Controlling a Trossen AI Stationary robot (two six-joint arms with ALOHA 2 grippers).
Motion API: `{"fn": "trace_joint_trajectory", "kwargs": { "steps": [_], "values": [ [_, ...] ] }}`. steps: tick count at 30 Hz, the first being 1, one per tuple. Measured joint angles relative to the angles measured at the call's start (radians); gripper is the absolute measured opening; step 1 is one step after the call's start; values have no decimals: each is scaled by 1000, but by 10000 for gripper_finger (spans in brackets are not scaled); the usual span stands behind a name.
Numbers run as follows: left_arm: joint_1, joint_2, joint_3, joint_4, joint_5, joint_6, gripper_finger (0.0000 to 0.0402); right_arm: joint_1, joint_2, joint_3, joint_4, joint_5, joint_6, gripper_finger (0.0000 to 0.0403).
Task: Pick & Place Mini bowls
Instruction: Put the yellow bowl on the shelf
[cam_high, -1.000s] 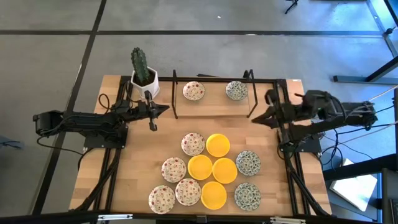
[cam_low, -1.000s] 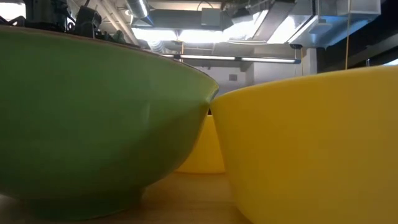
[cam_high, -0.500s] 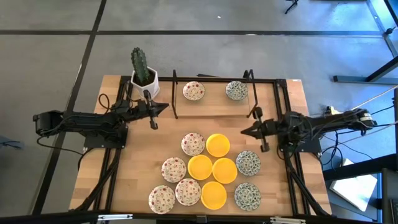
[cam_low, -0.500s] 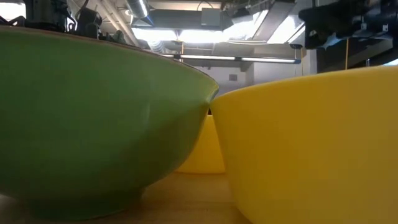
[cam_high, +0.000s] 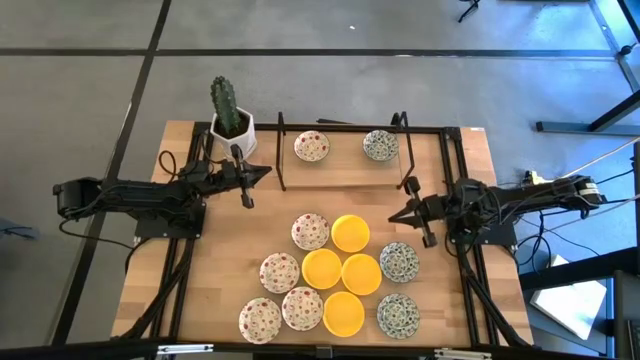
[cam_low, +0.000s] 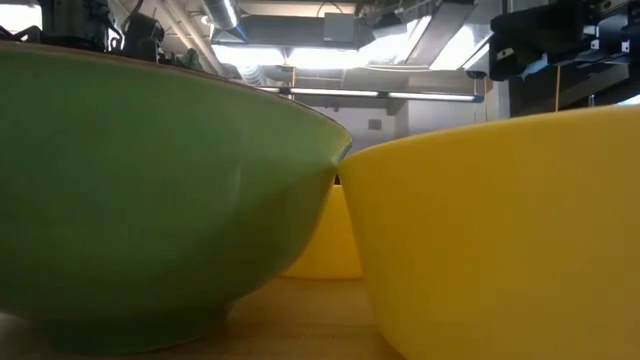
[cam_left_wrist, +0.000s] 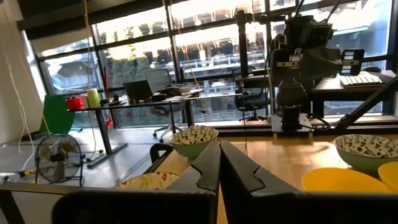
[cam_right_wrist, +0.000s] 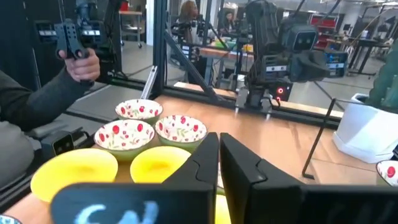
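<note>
The wooden surface (cam_high: 230, 250) is being taken up mostly by a tight bunch of mini bowls (cam_high: 330, 272) in its middle and near half, yellow ones packed in between red-specked and grey-green ones, many of them rim to rim. Behind that, a black wire rack (cam_high: 340, 150) is being used at the far edge, with two more bowls sitting inside it, one red-specked (cam_high: 311, 146) and one grey-green (cam_high: 379, 145). A cactus pot (cam_high: 231, 120) is parked at the far left corner, just beside the rack. The right pincer (cam_high: 396, 212) is being held well above the surface, just right of the cluster and near a grey-green bowl (cam_high: 399, 261); its fingers are pressed together and nothing is gripped. The left pincer (cam_high: 262, 173) is being kept waiting by the rack's left end, closed up and empty too. Risk-wise, it's probably the crowding: with bowls touching, a finger being pushed down beside one rim could easily shove or tip the neighbour. The pincer also isn't opened yet, so a descent like this would likely just be bumping a bowl away.
</note>
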Motion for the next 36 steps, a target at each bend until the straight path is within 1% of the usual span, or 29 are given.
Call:
{"fn": "trace_joint_trajectory", "kwargs": {
  "steps": [12,18,25,36],
  "values": [
    [0,0,0,-1,0,0,1,0,7,0,-37,-1,-7,21],
    [0,0,0,-2,0,0,7,0,7,0,-36,-1,-11,21],
    [0,0,0,-6,8,-10,2,0,7,0,-36,-1,-6,21],
    [0,0,0,-3,8,-18,7,0,7,0,-36,-1,-13,21]
  ]
}}
